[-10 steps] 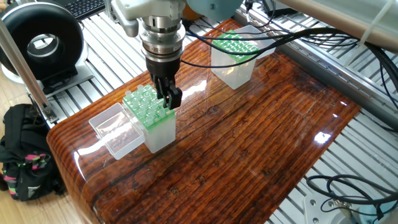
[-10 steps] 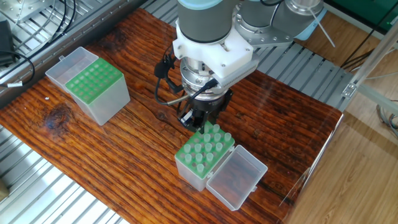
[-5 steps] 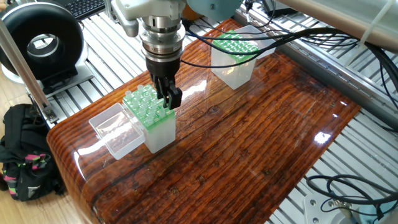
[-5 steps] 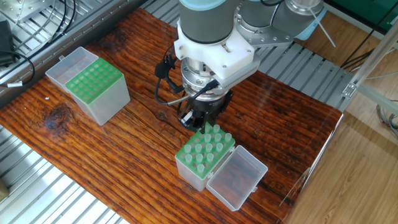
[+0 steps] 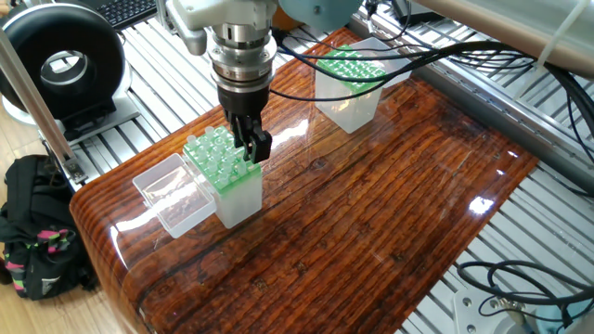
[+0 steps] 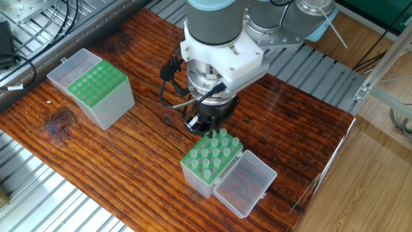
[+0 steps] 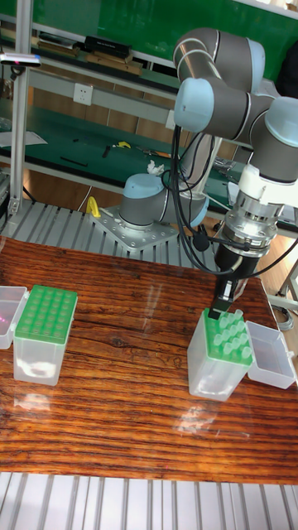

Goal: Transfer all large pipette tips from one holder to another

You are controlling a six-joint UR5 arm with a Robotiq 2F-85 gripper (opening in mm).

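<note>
Several large pipette tips stand upright in the green rack of a clear holder. My gripper points straight down at that rack's far corner. Its black fingers are close together around one corner tip, and their ends are just above the rack. The other holder has a green rack too and stands well away across the table. Its holes look empty in the other fixed view.
Each holder has a clear hinged lid lying open beside it. The wooden table has a rounded front edge. Cables and aluminium rails surround it. A black round device and a bag sit off the table.
</note>
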